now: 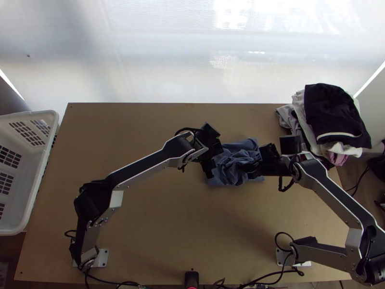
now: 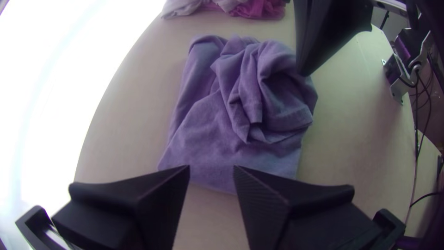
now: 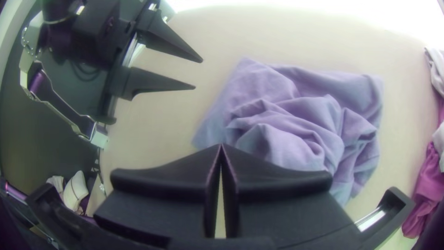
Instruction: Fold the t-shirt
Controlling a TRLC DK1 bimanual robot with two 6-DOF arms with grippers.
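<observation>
Flanking the blue t-shirt in the top view, my left gripper and my right gripper stand over the upper middle of the wooden table; the cloth lies bunched between them. A white basket stands at the left edge of the table, and a clothes pile (dark garment uppermost) occupies the upper right corner. In the left wrist view, my left gripper has its two fingers apart, their tips by the flatter border of the shirt; folds heap up farther in, beside the pointed end of my right gripper. In the right wrist view, my right gripper has its fingertips together at the rumpled part; whether they touch the fabric, I cannot tell. My left gripper, jaws parted, points towards the shirt from just beside it.
</observation>
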